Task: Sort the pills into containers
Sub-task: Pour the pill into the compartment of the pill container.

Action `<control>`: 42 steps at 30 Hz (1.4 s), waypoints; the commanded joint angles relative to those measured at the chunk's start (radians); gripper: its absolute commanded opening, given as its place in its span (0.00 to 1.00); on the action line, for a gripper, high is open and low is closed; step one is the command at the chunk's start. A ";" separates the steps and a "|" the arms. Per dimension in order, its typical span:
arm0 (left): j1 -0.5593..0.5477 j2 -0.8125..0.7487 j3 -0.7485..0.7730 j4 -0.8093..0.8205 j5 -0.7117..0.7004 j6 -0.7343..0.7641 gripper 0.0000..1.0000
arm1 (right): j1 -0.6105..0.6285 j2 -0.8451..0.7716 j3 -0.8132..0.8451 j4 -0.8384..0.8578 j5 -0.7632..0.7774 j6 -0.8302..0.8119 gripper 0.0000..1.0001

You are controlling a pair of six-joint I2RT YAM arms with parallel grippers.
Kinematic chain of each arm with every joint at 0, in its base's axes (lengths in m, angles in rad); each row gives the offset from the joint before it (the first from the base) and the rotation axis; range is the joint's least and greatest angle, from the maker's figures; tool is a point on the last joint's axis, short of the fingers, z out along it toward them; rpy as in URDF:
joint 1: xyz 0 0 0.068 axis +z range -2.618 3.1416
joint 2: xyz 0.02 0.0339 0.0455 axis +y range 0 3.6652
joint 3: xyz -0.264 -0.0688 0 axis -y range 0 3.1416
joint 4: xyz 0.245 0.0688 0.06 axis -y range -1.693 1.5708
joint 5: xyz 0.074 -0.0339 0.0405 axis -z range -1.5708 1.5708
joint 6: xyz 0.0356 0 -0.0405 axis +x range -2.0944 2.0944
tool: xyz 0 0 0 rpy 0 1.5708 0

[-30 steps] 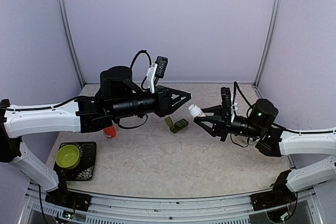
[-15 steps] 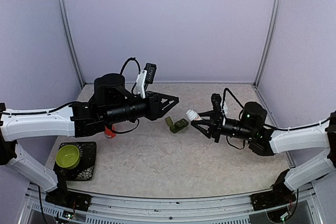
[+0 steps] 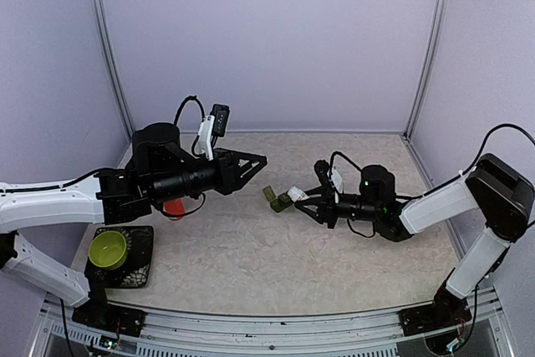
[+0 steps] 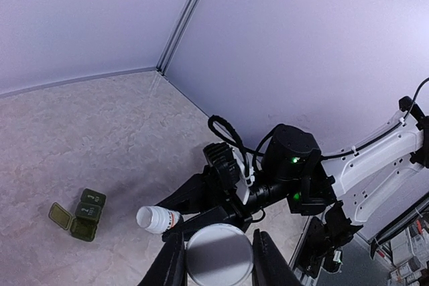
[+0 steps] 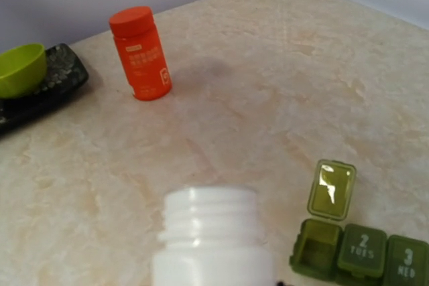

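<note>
Right fingers (image 4: 191, 196) pinching white bottle (image 5: 211, 232), mouth aimed leftward at containers (image 5: 365, 251) just ahead, open end cell (image 5: 315, 241) nearest; left fingers (image 4: 171, 266), farther off, clamp white cap (image 4: 219, 256).

A beige marbled tabletop (image 3: 251, 265) carries a dark green pill box (image 3: 278, 199) near its middle, one end lid flipped open. An orange bottle (image 3: 174, 208) stands upright further left, and a black tray (image 3: 138, 269) lies near-left.

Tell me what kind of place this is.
Probably a robot test cell: plain lilac panel walls joined by metal corner posts, a beige marbled tabletop, and two white-and-black robot arms bolted at its near edge, with a small dark green pill box as a prop.
</note>
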 commanded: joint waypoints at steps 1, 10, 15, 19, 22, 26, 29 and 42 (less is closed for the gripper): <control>0.004 -0.031 -0.024 0.003 -0.013 0.000 0.21 | -0.012 0.059 0.069 0.025 -0.004 -0.016 0.11; 0.005 -0.057 -0.062 0.008 -0.029 -0.003 0.21 | -0.015 0.155 0.139 -0.038 0.028 -0.043 0.11; 0.005 -0.062 -0.072 0.007 -0.034 -0.005 0.21 | -0.015 0.191 0.181 -0.096 0.047 -0.051 0.11; 0.005 -0.063 -0.078 0.005 -0.040 -0.005 0.21 | -0.015 0.209 0.216 -0.157 0.067 -0.058 0.11; 0.005 -0.061 -0.078 0.006 -0.039 -0.008 0.21 | -0.015 0.224 0.250 -0.224 0.080 -0.062 0.10; 0.005 -0.056 -0.080 0.007 -0.034 -0.010 0.21 | -0.015 0.240 0.282 -0.298 0.094 -0.064 0.10; 0.005 -0.057 -0.081 0.009 -0.034 -0.012 0.21 | -0.015 0.251 0.298 -0.332 0.107 -0.065 0.10; 0.004 -0.060 -0.087 0.011 -0.035 -0.016 0.21 | -0.014 0.291 0.382 -0.460 0.124 -0.076 0.09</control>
